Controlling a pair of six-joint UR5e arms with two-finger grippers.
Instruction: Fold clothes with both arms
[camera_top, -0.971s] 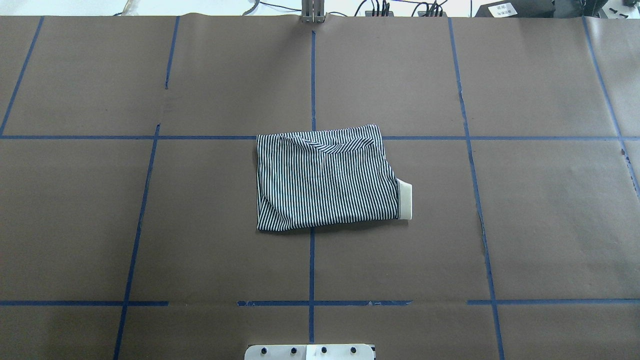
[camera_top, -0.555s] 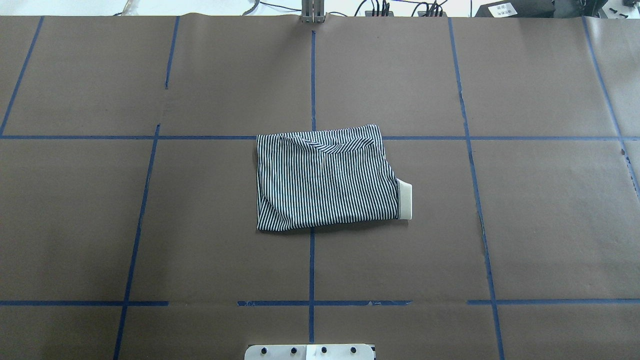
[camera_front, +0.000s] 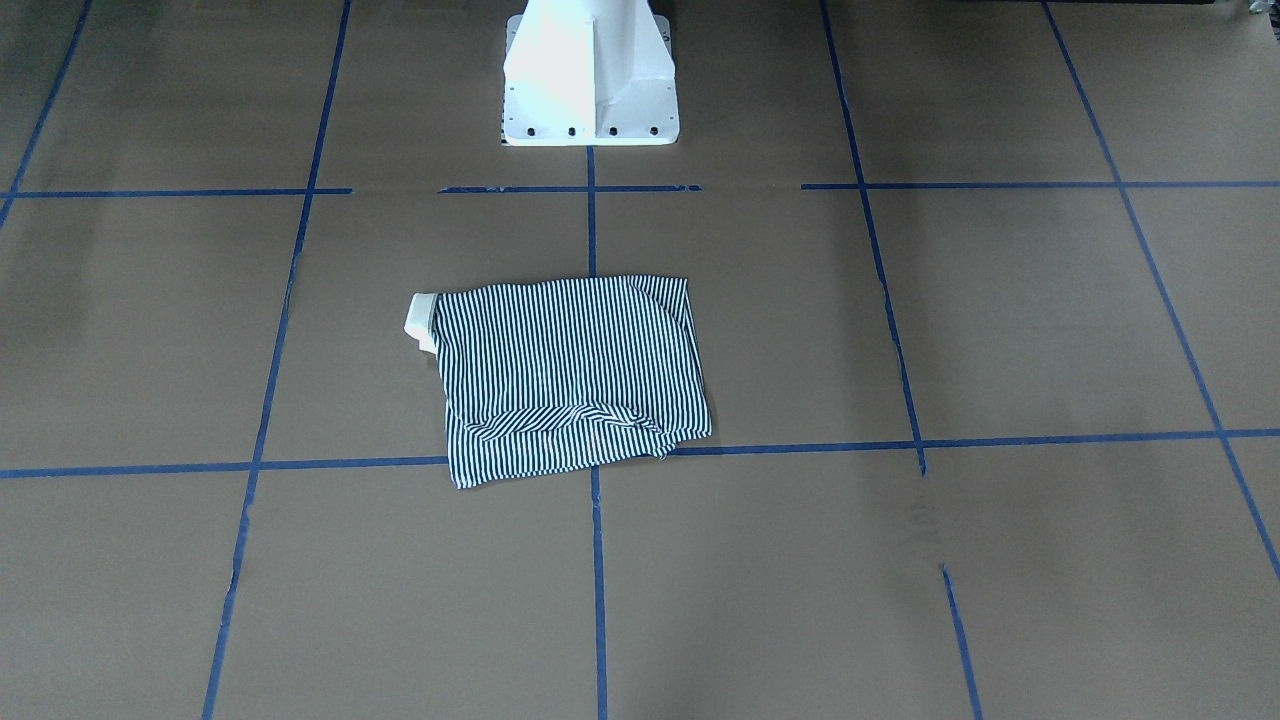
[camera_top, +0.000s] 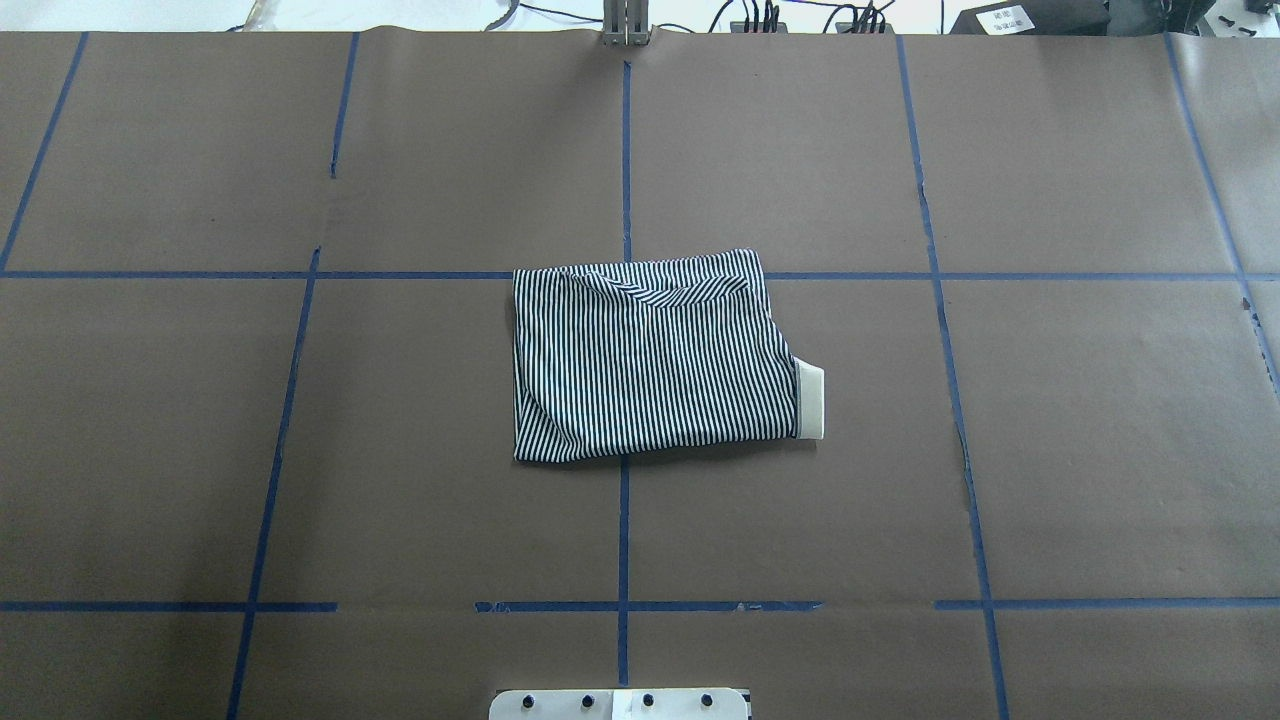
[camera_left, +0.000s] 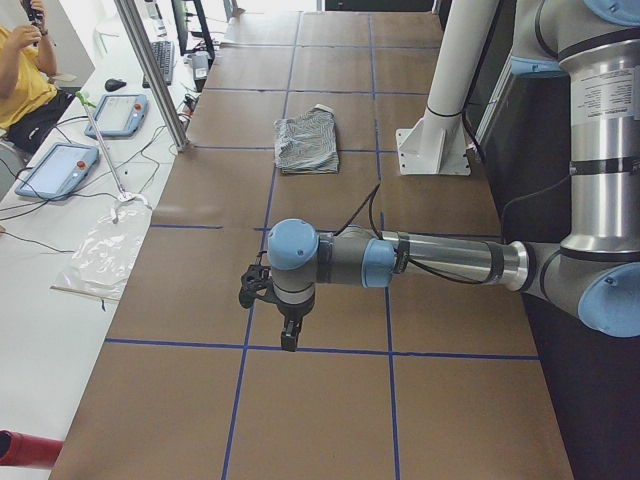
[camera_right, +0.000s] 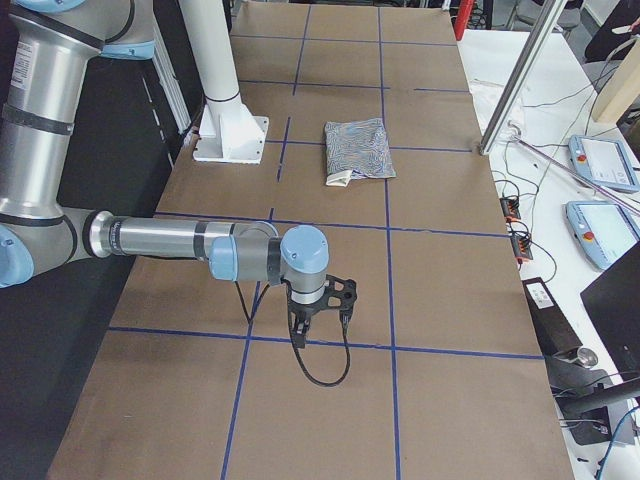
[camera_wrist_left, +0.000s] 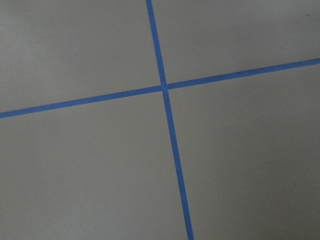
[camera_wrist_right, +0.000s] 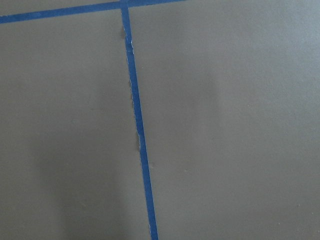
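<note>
Shirt (camera_top: 650, 360): folded, collar (camera_top: 812, 402) protruding.
Jaws: both well apart from shirt; open or closed, cannot tell.
Risk: re-gripping could undo loose folds.

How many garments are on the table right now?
1: the striped polo shirt, folded at the centre of the table, cream collar poking out toward the robot's right. Another could be hidden beneath it.
</note>
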